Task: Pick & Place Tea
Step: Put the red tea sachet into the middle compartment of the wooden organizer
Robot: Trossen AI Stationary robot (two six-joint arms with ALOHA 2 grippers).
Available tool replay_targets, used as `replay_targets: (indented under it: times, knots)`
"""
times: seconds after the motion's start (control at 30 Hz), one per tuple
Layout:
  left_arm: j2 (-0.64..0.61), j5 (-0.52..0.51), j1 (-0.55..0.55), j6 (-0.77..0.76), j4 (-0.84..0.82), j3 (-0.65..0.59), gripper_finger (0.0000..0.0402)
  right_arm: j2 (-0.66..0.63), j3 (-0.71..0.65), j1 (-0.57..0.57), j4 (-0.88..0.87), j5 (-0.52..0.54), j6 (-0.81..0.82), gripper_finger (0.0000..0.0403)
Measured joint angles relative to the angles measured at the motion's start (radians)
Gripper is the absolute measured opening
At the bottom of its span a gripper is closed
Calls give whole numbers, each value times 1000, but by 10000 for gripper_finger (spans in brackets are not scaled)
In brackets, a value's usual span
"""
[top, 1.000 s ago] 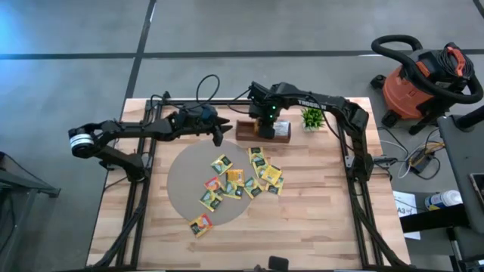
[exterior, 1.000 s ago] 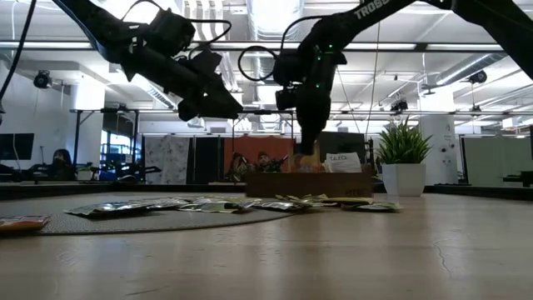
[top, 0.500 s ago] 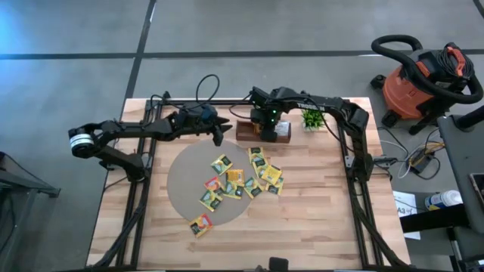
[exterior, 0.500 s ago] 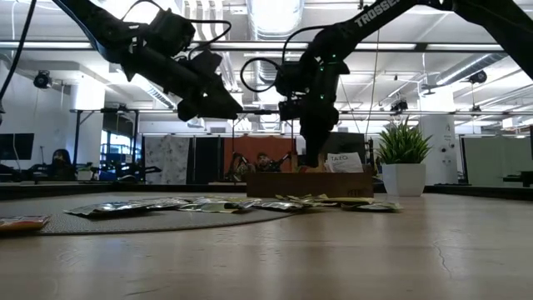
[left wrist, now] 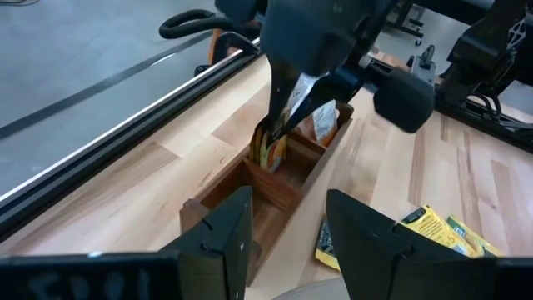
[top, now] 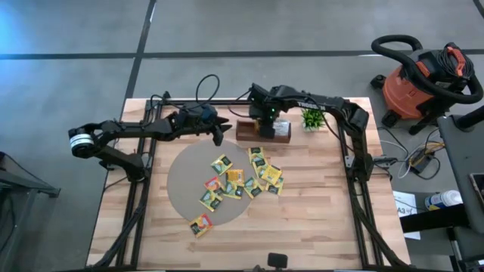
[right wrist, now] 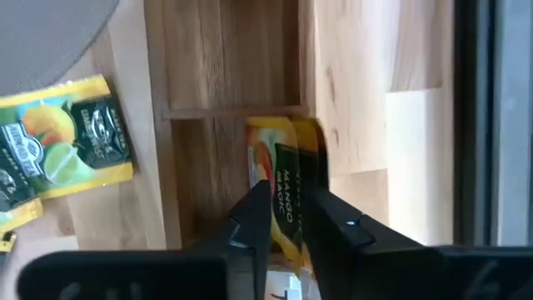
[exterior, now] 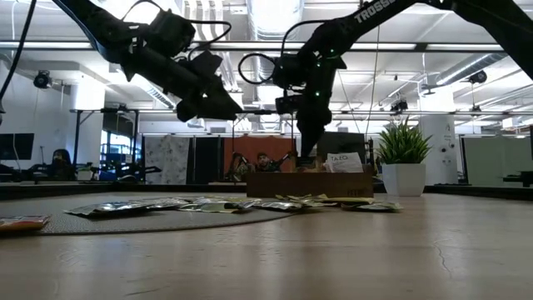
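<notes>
Bright, even light comes from ceiling lamps [exterior: 271,12] that glare white. The table [top: 333,227] shows only soft, small shadows. Up close, the wood looks blurry, and the room behind looks hazy.

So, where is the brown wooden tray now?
In the high view the brown three-compartment wooden tray lies at the table's far edge, near the middle, under the right gripper, with the small green potted plant to its right.

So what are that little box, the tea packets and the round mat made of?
The box looks like brown wood, smooth, with visible grain and thin dividers. The packets seem to be printed paper or foil-lined paper, flat and slightly glossy. The mat is a dull grey disc, perhaps felt or rubber; I cannot tell which.
</notes>
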Motion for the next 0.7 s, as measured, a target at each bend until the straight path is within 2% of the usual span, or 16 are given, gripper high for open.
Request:
replay_targets:
  times: [0.27,0.57,0.7]
  knots:
    - [-7,1,0,8,-116,0,149,-9,81,0,-68,25,0,110]
    - [-70,2,0,71,-489,-2,149,-36,176,0,-77,21,16,116]
    - [-117,12,-6,70,-549,-32,149,-36,185,10,-83,-29,82,116]
